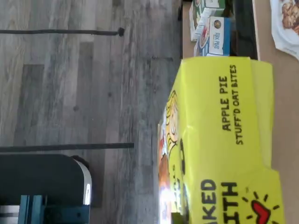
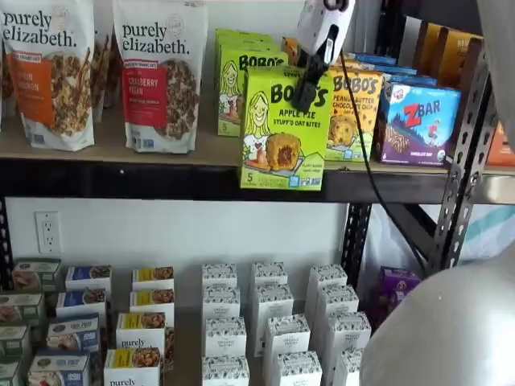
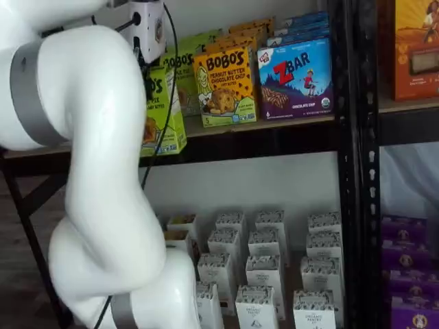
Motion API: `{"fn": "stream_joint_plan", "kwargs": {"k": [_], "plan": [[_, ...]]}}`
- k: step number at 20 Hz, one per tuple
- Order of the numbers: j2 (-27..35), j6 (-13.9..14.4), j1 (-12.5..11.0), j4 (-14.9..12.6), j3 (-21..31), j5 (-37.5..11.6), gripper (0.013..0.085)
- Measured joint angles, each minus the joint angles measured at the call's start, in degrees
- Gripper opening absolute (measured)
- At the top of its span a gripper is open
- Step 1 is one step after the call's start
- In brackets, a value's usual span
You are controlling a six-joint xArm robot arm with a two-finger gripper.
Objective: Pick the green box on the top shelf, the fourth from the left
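Carton top lettering, wrist view only: green box

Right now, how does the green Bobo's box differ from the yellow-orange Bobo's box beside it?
The green box is lime green and reads Apple Pie; the yellow-orange box reads Peanut Butter Chocolate Chip. The green box overhangs the top shelf, with the gripper shut on it; the yellow-orange box sits farther back, untouched. Both stand upright.

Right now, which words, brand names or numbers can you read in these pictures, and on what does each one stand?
"BOBO'S", "APPLE PIE STUFF'D OAT BITES", "5": the green box.
"purely elizabeth.": two granola bags.
"BOBO'S PEANUT BUTTER CHOCOLATE CHIP": yellow-orange carton.
"ZBAR": blue box.
"purely": small lower-shelf box.
Other small print: too blurred to read.
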Motion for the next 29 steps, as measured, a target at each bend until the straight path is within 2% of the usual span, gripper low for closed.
{"fn": "stream_joint_plan", "kwargs": {"k": [14,29], "plan": [[-6.0,-1.2,-0.7,-0.8,7.5,-2.9,0.029],[-8.9,-1.5,-0.7,-1.1,11.5,-4.7,0.029]]}}
